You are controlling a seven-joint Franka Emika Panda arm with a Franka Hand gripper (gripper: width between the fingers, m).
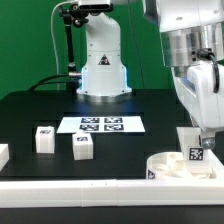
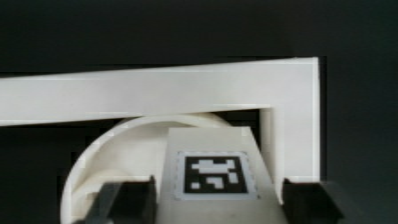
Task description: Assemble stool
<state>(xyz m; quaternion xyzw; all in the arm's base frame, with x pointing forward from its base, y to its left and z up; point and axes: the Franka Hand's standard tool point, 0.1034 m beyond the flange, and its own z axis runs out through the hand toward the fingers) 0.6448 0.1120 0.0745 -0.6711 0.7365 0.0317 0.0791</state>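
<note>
Two fingers (image 2: 121,203) are closed on the sides of one white tagged leg (image 2: 214,172), holding it upright over the round seat (image 1: 172,167) at the lower right of the exterior frame, near the border rail (image 1: 90,190). Whether the leg touches the seat cannot be determined. At lower left, a first loose leg (image 1: 44,138) and a second loose leg (image 1: 82,146) stand apart on the black tabletop (image 1: 40,105), just below the marker board (image 1: 102,124).
</note>
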